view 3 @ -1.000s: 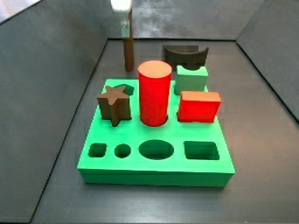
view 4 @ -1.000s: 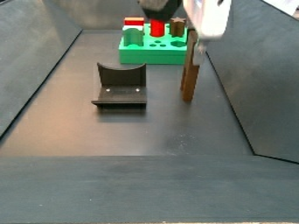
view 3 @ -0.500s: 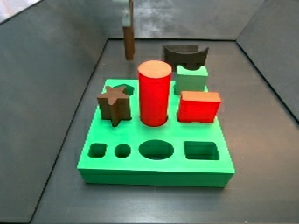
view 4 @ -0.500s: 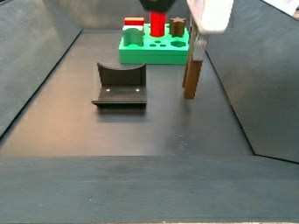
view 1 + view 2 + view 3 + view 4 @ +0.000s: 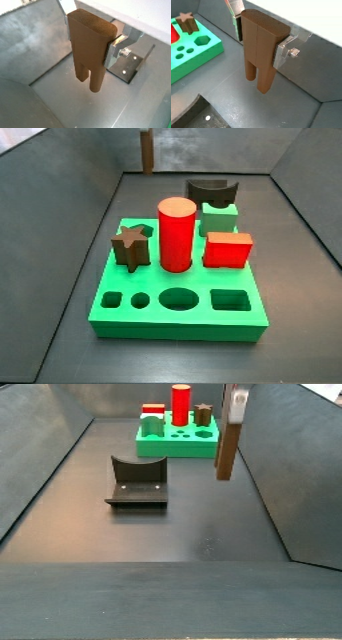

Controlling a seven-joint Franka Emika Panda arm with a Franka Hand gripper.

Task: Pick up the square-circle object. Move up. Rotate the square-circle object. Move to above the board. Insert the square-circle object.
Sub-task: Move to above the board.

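Square-circle object (image 5: 90, 46) hung upright, prongs down, clear of the floor, pinched between the gripper (image 5: 93, 37) fingers, well apart from the board (image 5: 174, 440).

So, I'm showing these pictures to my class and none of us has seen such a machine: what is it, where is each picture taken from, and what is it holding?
It is a robot arm with a two-finger gripper. Two cameras ride on its wrist and look down along the fingers; two others stand beside the table. In both wrist views the gripper clamps the square-circle object, a brown slat whose two prongs point down. In a side view that piece hangs clear of the dark floor. Also on the floor are the fixture, a dark bracket, and the board, a green slab with holes. On the board stand a red cylinder, a red cube, a star block and more.
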